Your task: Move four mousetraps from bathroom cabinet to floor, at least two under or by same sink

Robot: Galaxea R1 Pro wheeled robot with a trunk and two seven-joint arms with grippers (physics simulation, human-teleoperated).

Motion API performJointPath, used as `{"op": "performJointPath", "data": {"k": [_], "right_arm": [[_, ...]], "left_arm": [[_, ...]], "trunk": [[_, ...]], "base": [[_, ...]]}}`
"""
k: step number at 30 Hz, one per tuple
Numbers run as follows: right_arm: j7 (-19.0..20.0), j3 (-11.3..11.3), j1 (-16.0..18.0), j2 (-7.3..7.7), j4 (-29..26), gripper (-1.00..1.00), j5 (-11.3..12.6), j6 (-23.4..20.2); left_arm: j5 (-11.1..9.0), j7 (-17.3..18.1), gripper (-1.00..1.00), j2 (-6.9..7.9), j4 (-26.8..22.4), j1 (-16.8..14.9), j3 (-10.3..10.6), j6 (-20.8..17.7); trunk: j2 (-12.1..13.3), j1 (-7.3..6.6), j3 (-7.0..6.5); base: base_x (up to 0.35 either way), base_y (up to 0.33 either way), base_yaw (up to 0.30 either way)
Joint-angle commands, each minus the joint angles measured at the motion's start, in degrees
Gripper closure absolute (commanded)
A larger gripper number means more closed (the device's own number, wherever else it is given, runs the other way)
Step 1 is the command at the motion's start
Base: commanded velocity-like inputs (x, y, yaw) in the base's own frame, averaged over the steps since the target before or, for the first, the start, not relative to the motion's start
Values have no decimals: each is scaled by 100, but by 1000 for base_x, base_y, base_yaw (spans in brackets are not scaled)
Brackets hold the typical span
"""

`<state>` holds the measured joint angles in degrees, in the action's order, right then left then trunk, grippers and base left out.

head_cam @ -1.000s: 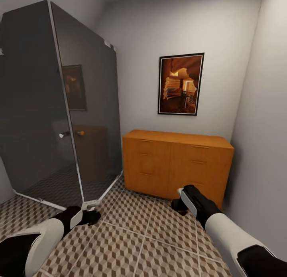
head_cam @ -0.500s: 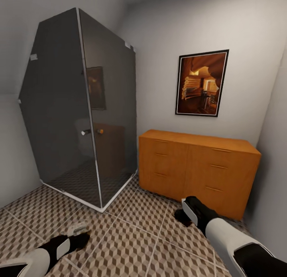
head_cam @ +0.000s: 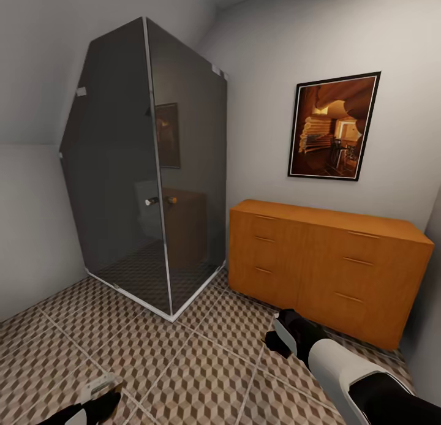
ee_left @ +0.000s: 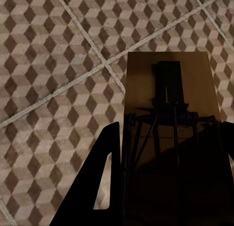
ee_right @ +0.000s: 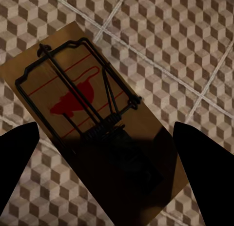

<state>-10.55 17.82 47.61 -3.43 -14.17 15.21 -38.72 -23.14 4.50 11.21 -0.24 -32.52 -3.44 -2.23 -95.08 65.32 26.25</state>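
The left gripper (ee_left: 165, 187) held a mousetrap (ee_left: 170, 118) between its fingers above the bathroom floor (ee_left: 53, 65); in the left wrist view the brown board with its wire spring stuck out past the dark fingers (ee_left: 97, 187), clear of the tiles. The right gripper (ee_right: 107, 162) carried a second mousetrap (ee_right: 83, 113), a board with a red mark under a black wire frame, also above the tiles; its dark fingertips (ee_right: 14, 153) stood apart on either side of the board, and whether they pressed it I could not tell. In the head view the cabinet (head_cam: 324, 266) stood against the far wall beneath a framed picture (head_cam: 334, 126), its drawers closed, with a dark glass shower enclosure (head_cam: 147, 168) in the corner beside it. The right gripper (head_cam: 275, 342) hung near the cabinet's front.
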Motion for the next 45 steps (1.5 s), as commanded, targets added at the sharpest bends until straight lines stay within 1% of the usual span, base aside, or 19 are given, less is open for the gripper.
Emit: {"op": "performJointPath", "data": {"k": [1, 5, 6, 10, 24, 45], "right_arm": [[-36, 37, 3, 4, -8, 100, 62, -23], [-27, 37, 3, 4, -6, 100, 56, 36], [-26, 37, -4, -3, -7, 100, -53, 137], [-26, 37, -4, -8, -7, 100, -116, 164], [-26, 37, -6, -9, -7, 100, -132, 180], [-26, 37, -6, -9, -7, 100, -132, 180]], "left_arm": [[-12, 6, 100, -6, -3, -4, -34, -32], [-15, 15, 100, -19, -3, -2, -34, -58], [-15, 12, 100, -15, -3, -2, -34, -58], [-19, 4, 100, -14, -3, -1, -34, -60], [-24, -2, 100, -22, -3, 7, -34, 15], [-16, -2, 100, -22, -3, 8, -34, 21]], "trunk": [[-3, 0, 7], [-3, 0, 7], [-3, 0, 7], [-3, 0, 7], [-3, 0, 7], [-3, 0, 7]], "base": [[0, 0, 144], [0, 0, 256], [0, 0, 297], [0, 0, 299], [0, 0, 300], [0, 0, 300]]}}
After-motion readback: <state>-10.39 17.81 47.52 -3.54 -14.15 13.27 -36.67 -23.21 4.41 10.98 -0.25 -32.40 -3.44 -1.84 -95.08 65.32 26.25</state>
